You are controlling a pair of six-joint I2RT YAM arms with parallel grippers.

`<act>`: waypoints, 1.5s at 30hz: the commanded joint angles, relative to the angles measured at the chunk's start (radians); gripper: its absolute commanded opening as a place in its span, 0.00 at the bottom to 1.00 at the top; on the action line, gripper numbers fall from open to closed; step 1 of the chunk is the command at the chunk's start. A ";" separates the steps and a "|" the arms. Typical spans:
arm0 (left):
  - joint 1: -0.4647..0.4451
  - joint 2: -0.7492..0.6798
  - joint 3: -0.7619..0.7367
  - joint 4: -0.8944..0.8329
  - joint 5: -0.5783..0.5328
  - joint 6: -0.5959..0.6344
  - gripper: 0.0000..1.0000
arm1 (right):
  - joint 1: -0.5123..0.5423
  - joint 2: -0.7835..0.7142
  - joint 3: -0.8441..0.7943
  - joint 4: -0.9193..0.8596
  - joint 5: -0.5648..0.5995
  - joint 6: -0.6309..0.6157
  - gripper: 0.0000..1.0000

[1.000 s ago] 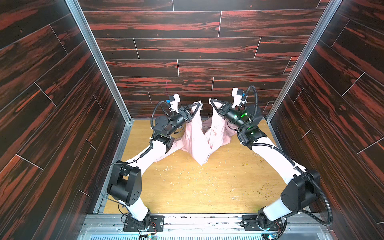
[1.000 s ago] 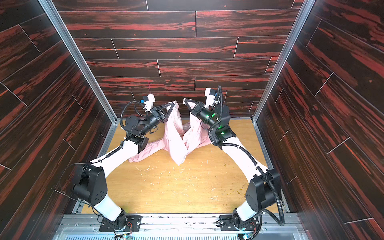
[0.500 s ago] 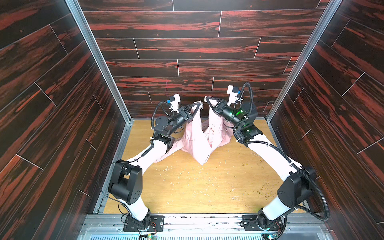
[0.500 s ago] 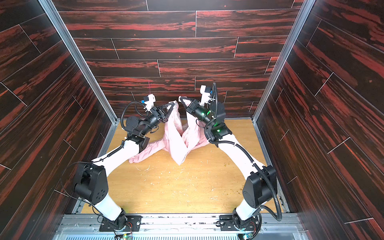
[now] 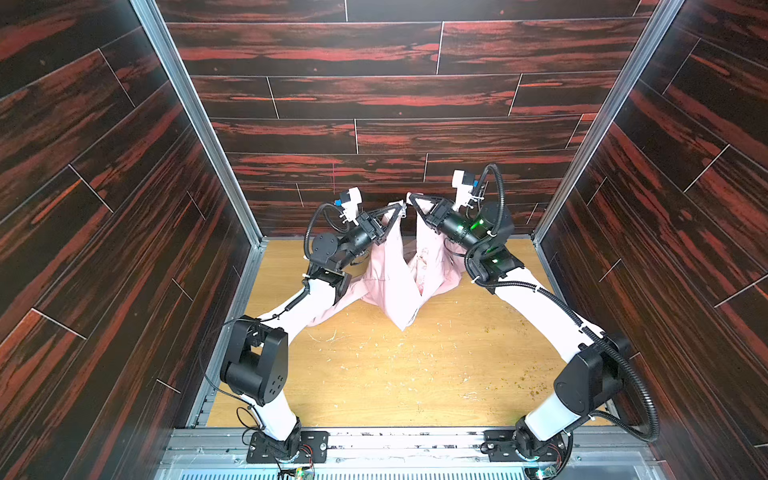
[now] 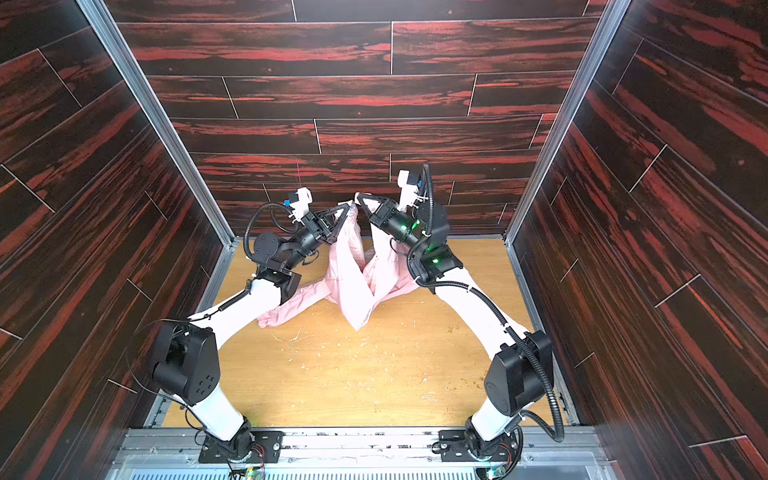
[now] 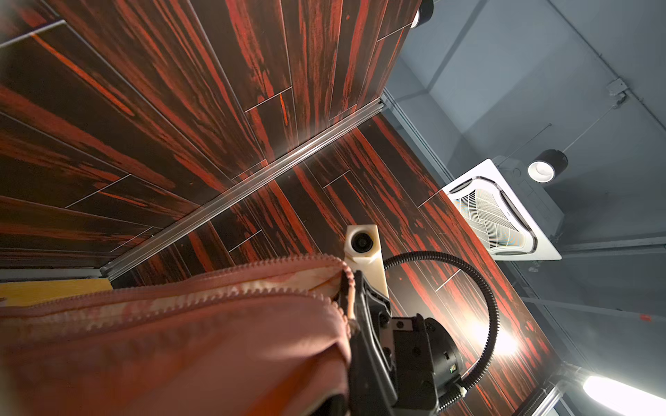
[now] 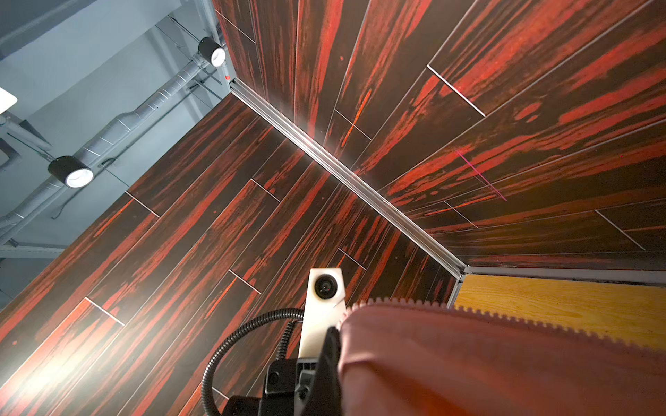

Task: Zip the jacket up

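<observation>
Jacket [image 5: 392, 282] hangs open over the back of the wooden table [image 5: 374, 374], its lower part resting on the wood, with left gripper [image 5: 401, 204] and right gripper [image 5: 410, 196] each pinched tight on one zipper edge; best to lay it flat, edges side by side.

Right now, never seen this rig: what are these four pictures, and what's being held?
Two robot arms stand at the near edge of a wooden table inside a dark-panelled booth. Two pictures look down from overhead, nearly alike; two come from wrist cameras on the arms. The thing handled is a pink jacket. The left tool and right tool are each shut on one front edge, holding it up, while its lower part rests on the table. The zipper teeth near the top stand apart.
</observation>
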 commanded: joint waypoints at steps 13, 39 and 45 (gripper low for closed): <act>-0.004 -0.017 0.023 0.081 -0.001 -0.009 0.00 | 0.021 0.013 0.018 0.023 0.015 0.003 0.00; -0.003 -0.032 -0.009 0.058 0.013 0.015 0.00 | 0.027 -0.030 -0.008 -0.009 0.037 -0.020 0.00; -0.003 -0.039 -0.014 0.044 0.014 0.026 0.00 | 0.028 -0.037 -0.012 -0.015 0.028 -0.025 0.00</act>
